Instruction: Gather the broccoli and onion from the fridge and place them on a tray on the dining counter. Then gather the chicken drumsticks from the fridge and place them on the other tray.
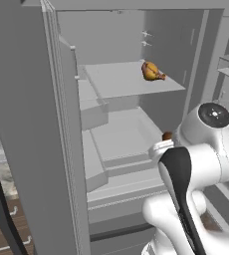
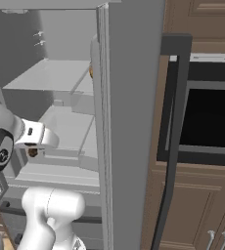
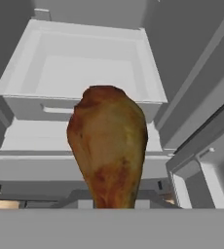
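Observation:
The fridge (image 1: 32,124) stands open in front of me, its grey shelves and a white drawer (image 3: 84,63) showing inside. One golden-brown chicken drumstick (image 1: 153,71) lies on the upper shelf at the right. The other chicken drumstick (image 3: 108,146) hangs plump end out, right before the hand camera, above the lower shelves. My gripper (image 1: 165,141) is shut on its thin end, and the fingertips show on either side of it. A brown bit of this drumstick (image 2: 33,152) peeks out under the hand. Broccoli, onion and dining counter are out of view.
The fridge's open door (image 2: 129,122) rises close on the right of the arm. Past it is a dark built-in oven (image 2: 212,117) set in brown wooden cabinets (image 2: 202,215). The left door panel (image 1: 61,149) stands near on the other side.

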Robot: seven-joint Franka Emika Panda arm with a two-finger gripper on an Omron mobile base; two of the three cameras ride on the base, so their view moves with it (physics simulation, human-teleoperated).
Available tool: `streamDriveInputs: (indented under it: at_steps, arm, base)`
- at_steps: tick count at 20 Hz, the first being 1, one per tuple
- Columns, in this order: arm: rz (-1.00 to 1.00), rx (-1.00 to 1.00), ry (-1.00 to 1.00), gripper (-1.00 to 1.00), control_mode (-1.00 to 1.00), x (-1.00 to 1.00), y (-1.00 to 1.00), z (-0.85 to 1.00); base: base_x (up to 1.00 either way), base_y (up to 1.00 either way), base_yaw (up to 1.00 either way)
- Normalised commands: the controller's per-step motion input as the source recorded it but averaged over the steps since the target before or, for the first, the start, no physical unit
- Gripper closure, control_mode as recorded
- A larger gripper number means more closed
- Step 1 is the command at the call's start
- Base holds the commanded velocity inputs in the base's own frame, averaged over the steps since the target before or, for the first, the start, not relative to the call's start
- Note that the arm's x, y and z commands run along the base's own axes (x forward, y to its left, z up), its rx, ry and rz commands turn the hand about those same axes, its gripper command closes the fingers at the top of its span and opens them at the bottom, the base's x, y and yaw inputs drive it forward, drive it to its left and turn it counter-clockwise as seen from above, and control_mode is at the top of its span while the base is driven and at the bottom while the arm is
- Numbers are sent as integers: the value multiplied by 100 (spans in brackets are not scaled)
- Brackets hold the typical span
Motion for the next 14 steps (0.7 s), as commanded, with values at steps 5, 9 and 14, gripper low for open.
streamDriveInputs:
  at_steps: [5,9,14]
  arm:
    - [0,0,0,100,100,0,0,0]
    - [0,0,0,100,100,0,0,0]
    - [0,0,0,100,100,0,0,0]
  base:
    - [-75,14,-20]
    - [-64,12,-41]
    - [-45,-4,-58]
